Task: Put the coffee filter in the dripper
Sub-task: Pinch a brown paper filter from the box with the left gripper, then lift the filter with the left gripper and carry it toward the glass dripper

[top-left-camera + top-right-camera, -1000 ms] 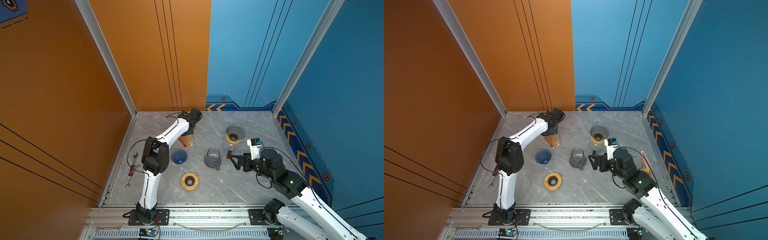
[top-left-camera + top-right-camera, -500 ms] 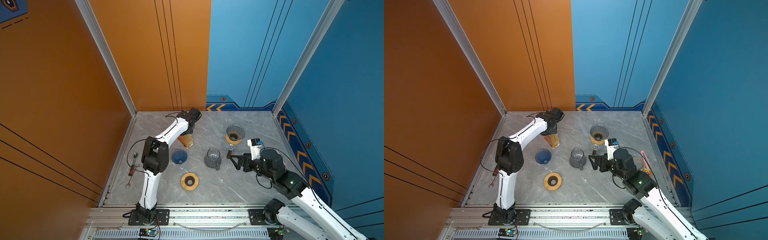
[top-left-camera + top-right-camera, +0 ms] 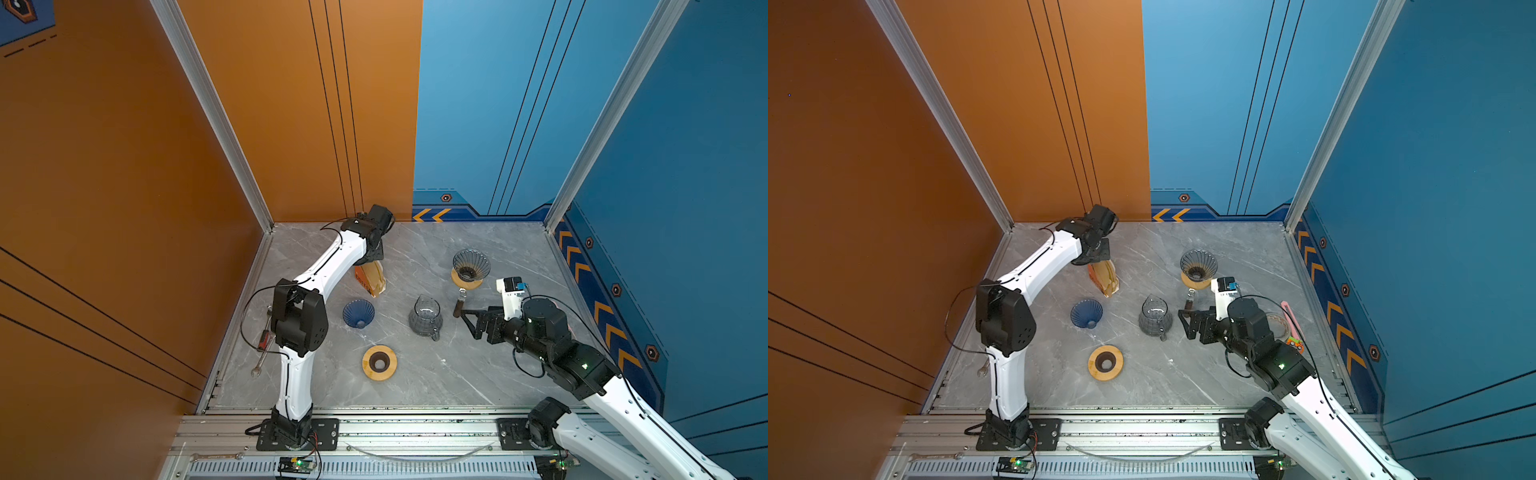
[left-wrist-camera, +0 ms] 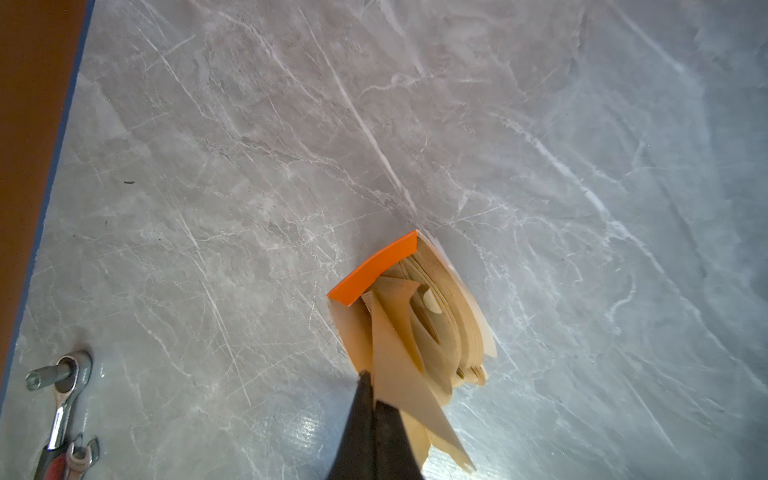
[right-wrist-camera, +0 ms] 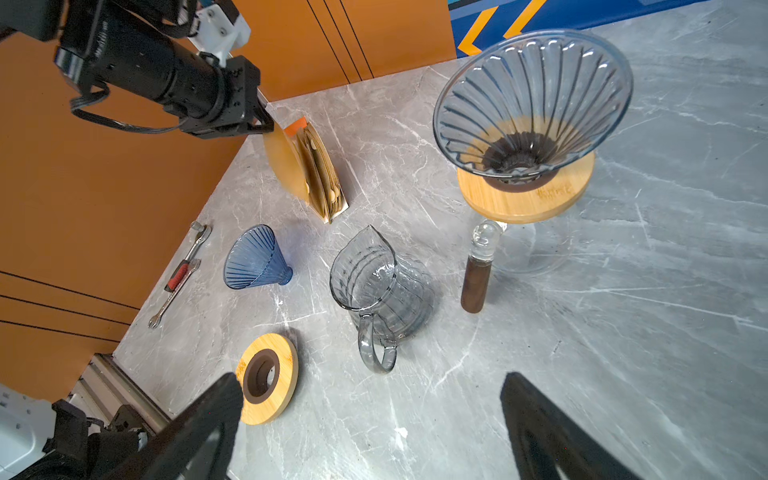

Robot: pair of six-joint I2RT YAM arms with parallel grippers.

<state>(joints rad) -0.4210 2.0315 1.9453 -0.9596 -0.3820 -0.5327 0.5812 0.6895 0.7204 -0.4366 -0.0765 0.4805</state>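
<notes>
Near the dripper [image 3: 471, 264], right hand [image 3: 468, 324] spread, left hand [image 4: 370, 381] pinching filter [image 4: 397, 365] at stack [image 4: 442, 316] (glass jug [image 3: 424, 319] between them)

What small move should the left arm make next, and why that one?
Probably lift the left gripper a little, straight up, to draw one sheet free. Its jaws are shut on a brown filter whose other end seems tucked in the orange pack, and the clear dripper, well apart from it, holds no filter yet.

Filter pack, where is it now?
In both top views the filter pack stands back left, behind the blue dripper, with the left fingers pinching a filter.
</notes>
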